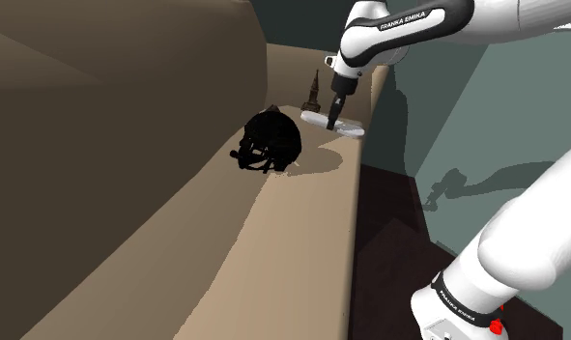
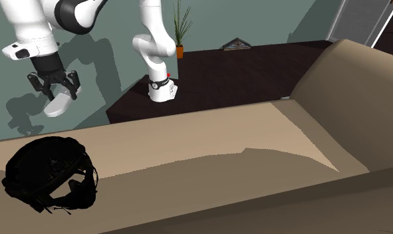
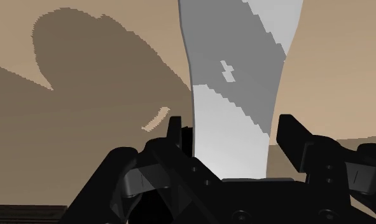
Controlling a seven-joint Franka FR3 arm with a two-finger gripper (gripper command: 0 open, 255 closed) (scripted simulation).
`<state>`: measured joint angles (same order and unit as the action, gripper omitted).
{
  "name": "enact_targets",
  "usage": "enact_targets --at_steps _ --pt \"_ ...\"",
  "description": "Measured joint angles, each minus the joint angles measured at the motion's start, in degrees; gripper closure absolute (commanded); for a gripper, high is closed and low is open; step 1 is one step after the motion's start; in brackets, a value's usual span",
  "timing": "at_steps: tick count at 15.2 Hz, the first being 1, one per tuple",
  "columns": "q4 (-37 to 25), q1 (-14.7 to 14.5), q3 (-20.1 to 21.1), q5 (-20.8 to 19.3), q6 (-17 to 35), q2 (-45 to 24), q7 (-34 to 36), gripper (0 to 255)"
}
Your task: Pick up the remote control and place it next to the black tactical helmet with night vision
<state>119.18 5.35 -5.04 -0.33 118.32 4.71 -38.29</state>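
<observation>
So the black gripper (image 1: 334, 114) has its jaws pinching the remote control (image 1: 336, 124), which is drawn pale grey-white here, and the remote is up in the air, off the tan sofa (image 1: 273, 251). In the second exterior view the remote (image 2: 57, 105) hangs tilted from the gripper (image 2: 53, 90) against the green-grey wall, above the sofa's far edge and above the black helmet (image 2: 48, 173). The helmet sits on the seat cushion near that view's left edge. From the shoulder view the helmet (image 1: 271, 140) is just beside and below the remote, toward that view's left, and they're not touching. A small dark tower-shaped figurine (image 1: 314, 92) stands behind them. In the wrist view the remote (image 3: 234, 76) runs lengthwise out between the two fingers.
</observation>
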Motion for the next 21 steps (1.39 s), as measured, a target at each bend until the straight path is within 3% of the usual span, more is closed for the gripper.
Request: enact_targets --at_steps 21 --pt "9.2 0.1 -0.2 0.8 16.0 -6.7 -0.5 255"
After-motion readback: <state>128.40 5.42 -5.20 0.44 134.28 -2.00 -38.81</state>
